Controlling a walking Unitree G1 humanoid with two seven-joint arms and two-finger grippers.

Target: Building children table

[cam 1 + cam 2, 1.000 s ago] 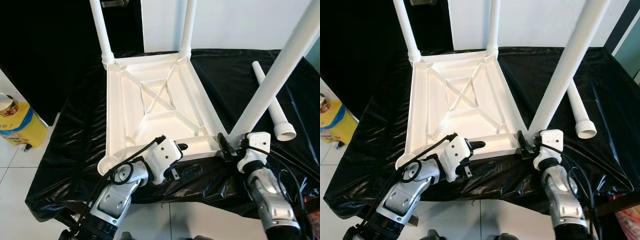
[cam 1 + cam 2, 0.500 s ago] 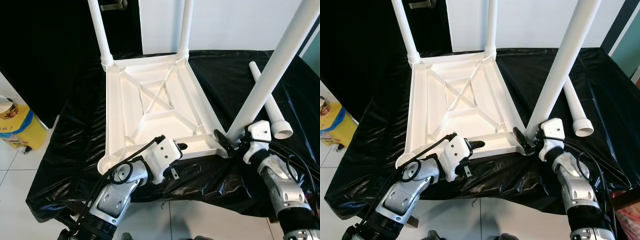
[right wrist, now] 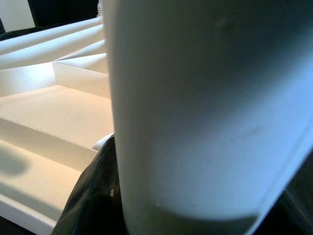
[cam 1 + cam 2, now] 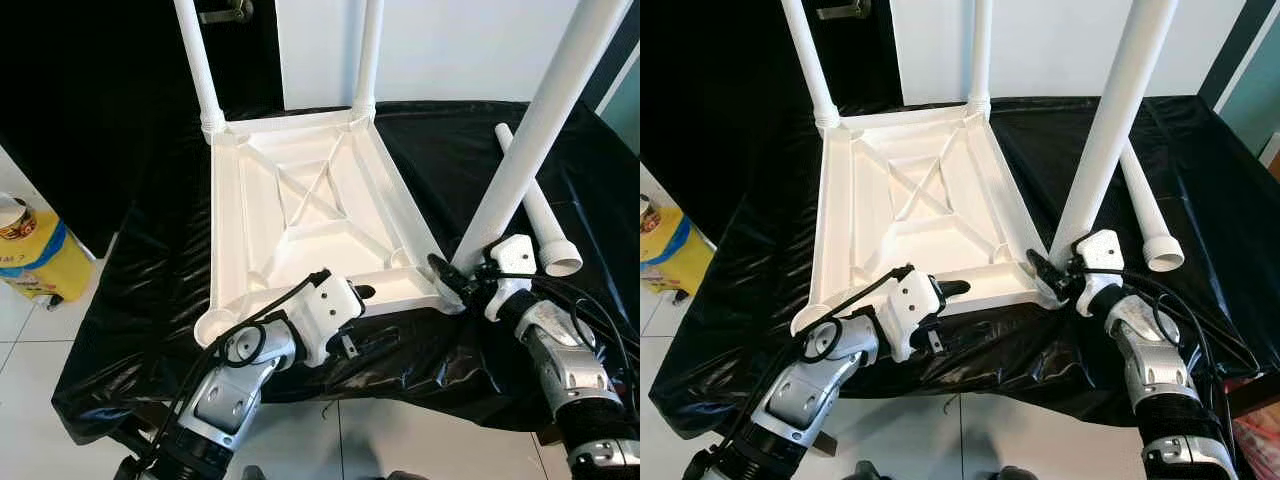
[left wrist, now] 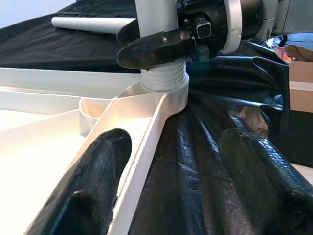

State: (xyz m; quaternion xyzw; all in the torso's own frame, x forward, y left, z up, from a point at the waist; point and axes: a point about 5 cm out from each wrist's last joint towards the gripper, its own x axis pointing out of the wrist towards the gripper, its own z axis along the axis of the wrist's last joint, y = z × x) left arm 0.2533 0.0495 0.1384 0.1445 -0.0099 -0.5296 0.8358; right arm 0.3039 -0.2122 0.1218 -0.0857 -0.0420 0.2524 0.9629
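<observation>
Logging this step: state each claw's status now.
Left claw: open, straddling the tabletop rim.
Right claw: shut on the table leg at its socket.

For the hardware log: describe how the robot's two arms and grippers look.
Both arms are ribbed silver metal with black joints and loose black cables looping along them. Each wrist carries a boxy white housing. The left gripper and right gripper each have two long, rounded, matte black fingers.

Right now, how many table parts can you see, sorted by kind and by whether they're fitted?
Tabletop, upside down: 1
Legs standing in corner sockets: 3 (far-left, far-right, near-right in the right gripper)
Loose leg lying on the black sheet: 1
Total: 5
</observation>
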